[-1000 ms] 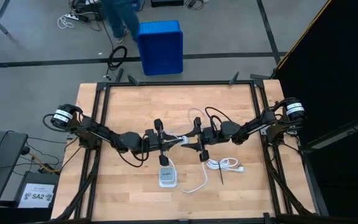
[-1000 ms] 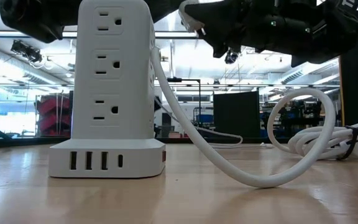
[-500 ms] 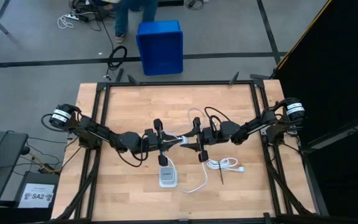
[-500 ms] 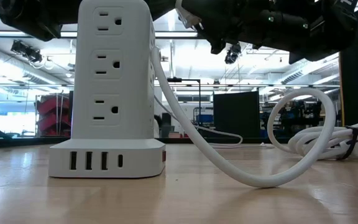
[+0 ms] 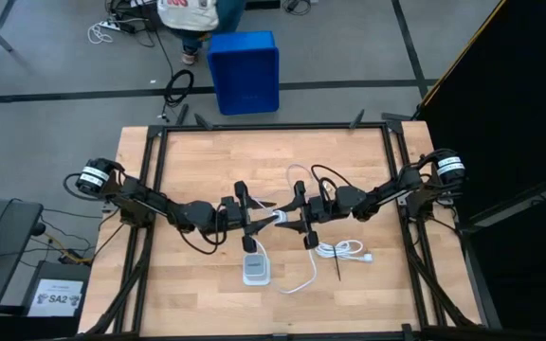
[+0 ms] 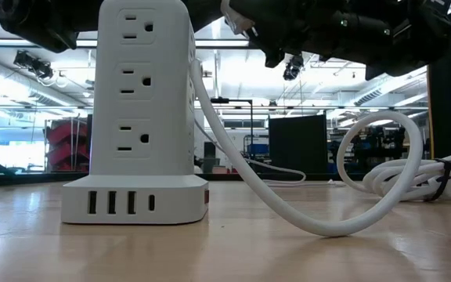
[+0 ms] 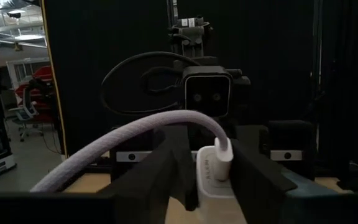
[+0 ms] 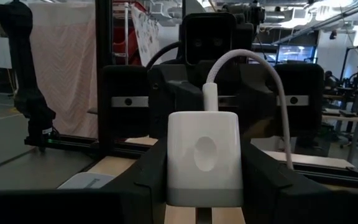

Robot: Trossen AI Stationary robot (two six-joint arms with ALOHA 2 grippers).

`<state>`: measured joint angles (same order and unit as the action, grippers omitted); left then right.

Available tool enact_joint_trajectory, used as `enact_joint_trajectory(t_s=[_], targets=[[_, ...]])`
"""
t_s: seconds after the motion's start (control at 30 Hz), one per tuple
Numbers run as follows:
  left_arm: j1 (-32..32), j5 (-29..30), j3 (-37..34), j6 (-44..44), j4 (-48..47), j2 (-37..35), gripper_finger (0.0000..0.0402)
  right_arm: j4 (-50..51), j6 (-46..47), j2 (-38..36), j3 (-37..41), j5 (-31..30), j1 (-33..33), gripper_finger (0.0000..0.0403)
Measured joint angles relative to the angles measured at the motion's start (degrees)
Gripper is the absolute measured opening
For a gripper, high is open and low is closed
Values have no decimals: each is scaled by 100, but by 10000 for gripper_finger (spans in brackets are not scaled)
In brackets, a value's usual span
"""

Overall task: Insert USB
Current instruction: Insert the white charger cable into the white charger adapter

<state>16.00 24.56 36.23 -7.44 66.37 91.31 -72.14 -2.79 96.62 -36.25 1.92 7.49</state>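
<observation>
Above the table's middle, my right gripper (image 5: pixel 290 218) is shut on a small white charger block (image 8: pixel 204 158). The USB (image 7: pixel 142 134), a thin whitish braided cable, has its white plug (image 7: pixel 223 150) stuck into the block's face that is turned toward my left arm. From there the cable arcs away. My left gripper (image 5: pixel 259 216) faces the right one, open. Its fingers (image 7: pixel 160 168) stand on either side of the plug without holding it. Below them a white power strip tower (image 6: pixel 139 117) stands on the table. My right gripper pinches the charger block by its two opposite sides (image 8: pixel 174 162) between its two fingers. The fingers come level from the table's right side. The block is lifted clear of the table, and its plugged face points toward the left gripper.
A thick white cord (image 6: pixel 288 196) runs from the tower to a coil bundled with a black tie (image 5: pixel 341 251) at the near right. A blue bin (image 5: pixel 245 71) and a person (image 5: pixel 188 14) are on the floor beyond the far edge.
</observation>
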Motion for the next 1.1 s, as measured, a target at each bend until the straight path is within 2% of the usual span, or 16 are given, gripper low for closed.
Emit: enact_joint_trajectory(t_s=[0.23, 0.77, 0.93, 1.1], targets=[[135, 578, 0, -307, 31, 2, 173, 50, 4, 0, 0, -90, -9, 113], [365, 608, -4, -246, -149, -41, 184, 82, 4, 0, 0, -41, -6, 113], [381, 369, -33, 40, -970, -320, 213, -141, 44, -61, -37, -215, -38, 113], [414, 382, -18, 59, -1174, -623, 258, -45, 74, -48, -22, -169, -78, 113]])
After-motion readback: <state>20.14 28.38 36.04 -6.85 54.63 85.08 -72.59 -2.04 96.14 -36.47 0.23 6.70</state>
